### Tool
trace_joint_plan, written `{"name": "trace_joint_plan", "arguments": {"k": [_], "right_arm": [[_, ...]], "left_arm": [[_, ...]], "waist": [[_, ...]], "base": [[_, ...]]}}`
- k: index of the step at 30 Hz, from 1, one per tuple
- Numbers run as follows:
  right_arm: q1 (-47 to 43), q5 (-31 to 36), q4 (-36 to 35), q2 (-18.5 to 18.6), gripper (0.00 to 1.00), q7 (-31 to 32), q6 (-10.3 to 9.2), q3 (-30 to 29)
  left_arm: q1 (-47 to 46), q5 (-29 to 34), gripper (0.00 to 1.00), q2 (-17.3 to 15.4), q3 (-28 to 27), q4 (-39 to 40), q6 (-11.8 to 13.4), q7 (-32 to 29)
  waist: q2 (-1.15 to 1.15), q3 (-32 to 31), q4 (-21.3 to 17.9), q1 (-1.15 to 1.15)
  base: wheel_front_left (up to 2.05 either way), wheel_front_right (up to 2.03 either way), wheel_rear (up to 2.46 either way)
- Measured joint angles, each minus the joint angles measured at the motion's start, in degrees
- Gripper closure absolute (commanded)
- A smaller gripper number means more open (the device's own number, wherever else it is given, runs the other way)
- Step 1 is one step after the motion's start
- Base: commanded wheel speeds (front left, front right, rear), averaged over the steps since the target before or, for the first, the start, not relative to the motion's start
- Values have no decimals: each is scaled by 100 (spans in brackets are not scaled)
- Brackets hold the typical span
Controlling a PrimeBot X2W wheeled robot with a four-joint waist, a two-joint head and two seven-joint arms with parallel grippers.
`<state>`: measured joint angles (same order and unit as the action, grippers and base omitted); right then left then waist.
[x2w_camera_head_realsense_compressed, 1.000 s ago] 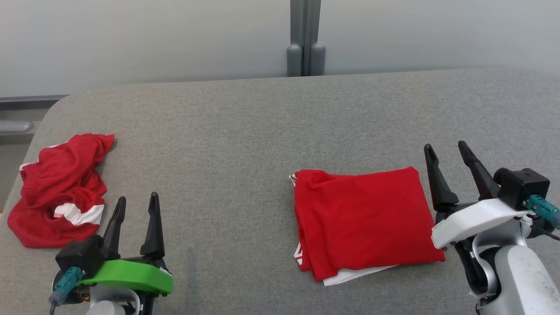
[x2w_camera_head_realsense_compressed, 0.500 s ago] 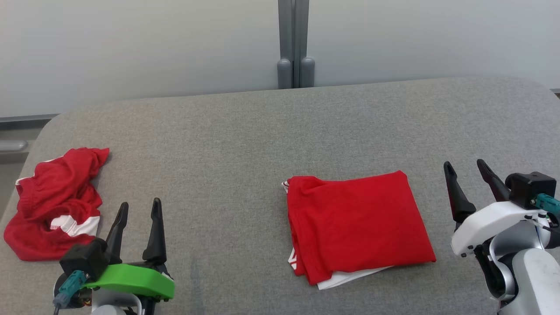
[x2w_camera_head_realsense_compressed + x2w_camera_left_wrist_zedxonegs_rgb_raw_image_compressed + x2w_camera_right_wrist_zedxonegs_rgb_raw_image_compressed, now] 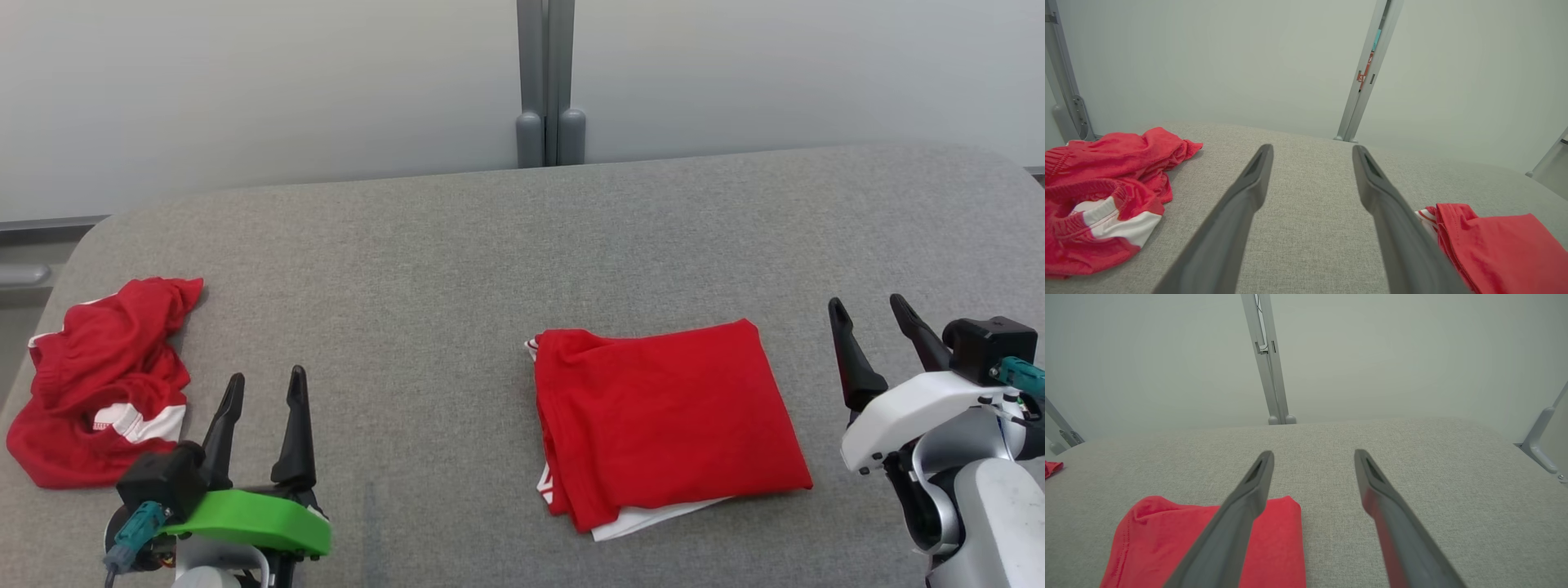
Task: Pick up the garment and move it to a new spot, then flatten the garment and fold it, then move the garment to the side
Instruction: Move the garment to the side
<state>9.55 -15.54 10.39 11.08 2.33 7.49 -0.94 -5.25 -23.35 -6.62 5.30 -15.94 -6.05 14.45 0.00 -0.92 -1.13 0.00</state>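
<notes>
A red garment (image 3: 665, 425) lies folded into a neat rectangle on the grey table, right of centre, with a white layer peeking out at its near edge. A second red garment (image 3: 102, 380) with white trim lies crumpled at the far left. My left gripper (image 3: 267, 374) stands open just right of the crumpled garment, touching nothing. My right gripper (image 3: 865, 302) is open too, a short gap right of the folded one. In the left wrist view the left gripper (image 3: 1312, 147) points between the crumpled garment (image 3: 1106, 196) and the folded garment (image 3: 1502, 245). The right gripper (image 3: 1313, 452) hangs beside the folded garment (image 3: 1167, 543).
The grey fabric-covered table (image 3: 457, 269) has rounded corners, and its left edge runs close behind the crumpled garment. A grey post (image 3: 547, 82) rises against the pale wall at the back. Open cloth surface lies between the two garments and behind them.
The head camera has shifted, so the whole scene sits lower and further left. My right gripper has drawn away to the right from the folded garment's edge. Both grippers stay open.
</notes>
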Motion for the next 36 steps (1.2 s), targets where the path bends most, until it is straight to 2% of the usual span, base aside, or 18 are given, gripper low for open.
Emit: {"name": "trace_joint_plan", "arguments": {"k": [4, 6, 12, 18, 25, 32, 33, 34, 36], "right_arm": [[27, -21, 38, -30, 0, 31, 0, 25], [64, -64, 107, -63, 0, 256, 0, 29], [224, -86, 406, -104, 0, 1662, -1, -179], [389, -232, 533, -40, 0, 2525, 0, -29], [627, -495, 928, 174, 0, 2832, 0, 191], [820, -723, 1474, 438, 0, 3138, 0, 775], [870, -747, 1533, 472, 14, 3209, -1, 836], [927, -781, 1581, 537, 53, 3305, -1, 938], [1036, -815, 1622, 651, 100, 3410, -1, 1123]], "left_arm": [[2, -27, 0, -1, 14, 36, 8, 0], [2, -38, 0, -12, 13, 37, 8, 0], [-5, -38, 0, -47, 27, 129, 8, 10], [-101, -47, 0, 24, 190, 53, -5, 25], [-320, -69, 0, -11, 248, -48, -51, 33], [-466, -62, 0, -73, 275, -22, -78, 51], [-478, -60, 0, -81, 271, -8, -80, 51], [-481, -58, 0, -98, 266, 13, -82, 52], [-481, -52, 0, -124, 247, 59, -84, 52]], "waist": [[0, 31, 12, 0], [0, 55, 14, 0], [0, 214, 36, 0], [0, 447, 138, 0], [0, 701, 303, 0], [0, 861, 448, 0], [0, 878, 455, 0], [0, 901, 462, 0], [0, 946, 467, 0]], "base": [[0, 0, 0], [0, 0, 0], [0, 0, 0], [0, 0, 0], [0, 0, 0], [0, 0, 0], [0, 0, 0], [0, 0, 0], [0, 0, 0]]}}
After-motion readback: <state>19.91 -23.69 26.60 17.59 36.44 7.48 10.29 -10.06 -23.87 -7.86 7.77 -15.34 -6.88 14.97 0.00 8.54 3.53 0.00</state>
